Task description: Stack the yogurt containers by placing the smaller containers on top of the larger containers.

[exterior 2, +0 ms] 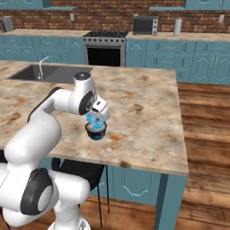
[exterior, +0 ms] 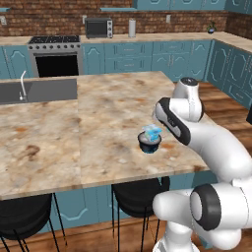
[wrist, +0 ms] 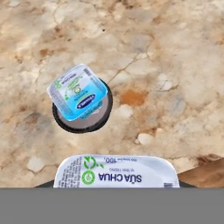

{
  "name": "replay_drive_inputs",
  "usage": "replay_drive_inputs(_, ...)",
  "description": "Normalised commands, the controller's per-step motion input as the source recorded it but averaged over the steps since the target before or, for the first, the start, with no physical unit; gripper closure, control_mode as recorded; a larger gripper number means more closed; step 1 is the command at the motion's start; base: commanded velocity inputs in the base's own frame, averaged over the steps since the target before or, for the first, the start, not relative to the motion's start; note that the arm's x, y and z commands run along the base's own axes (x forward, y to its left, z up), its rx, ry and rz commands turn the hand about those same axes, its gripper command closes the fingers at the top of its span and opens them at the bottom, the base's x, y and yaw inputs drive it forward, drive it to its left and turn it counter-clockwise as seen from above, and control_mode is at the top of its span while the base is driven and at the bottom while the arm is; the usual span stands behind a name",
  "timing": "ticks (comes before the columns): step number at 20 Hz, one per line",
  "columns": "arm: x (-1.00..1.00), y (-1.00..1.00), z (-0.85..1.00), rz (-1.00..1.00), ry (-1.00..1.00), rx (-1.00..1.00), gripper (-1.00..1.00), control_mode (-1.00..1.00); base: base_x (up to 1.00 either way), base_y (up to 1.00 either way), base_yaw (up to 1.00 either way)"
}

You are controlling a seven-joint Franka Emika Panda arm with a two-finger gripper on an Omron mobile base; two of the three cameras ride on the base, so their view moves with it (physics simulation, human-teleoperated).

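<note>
Figure: you are looking at a marble-patterned tabletop (exterior: 98, 123) on which the dark tub (exterior: 149, 144) stands near the front edge, with one light-blue yogurt cup (exterior: 151, 132) resting on its pale top, turned slightly askew and overhanging the rim in the hand view. In that view a second yogurt cup (wrist: 117, 172), its white lid printed in green, sits at the bottom edge, close to the camera, and appears held in the gripper (exterior 2: 97, 117), which hovers off to one side of the tub; you cannot tell the exact finger contact, since the fingers are hidden
</note>
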Motion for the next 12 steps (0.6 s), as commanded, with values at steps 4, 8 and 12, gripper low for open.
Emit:
replay_drive_inputs(4, 0.32, 0.0, 0.0, 0.02, 0.0, 0.0, 1.0, -1.0, 0.0, 0.0, 0.0)
replay_drive_inputs(8, 0.25, 0.01, 0.0, 0.01, 0.0, 0.0, 1.0, -1.0, 0.0, 0.0, 0.0)
replay_drive_inputs(12, 0.22, 0.06, 0.0, 0.0, 0.0, 0.0, 1.0, -1.0, 0.0, 0.0, 0.0)
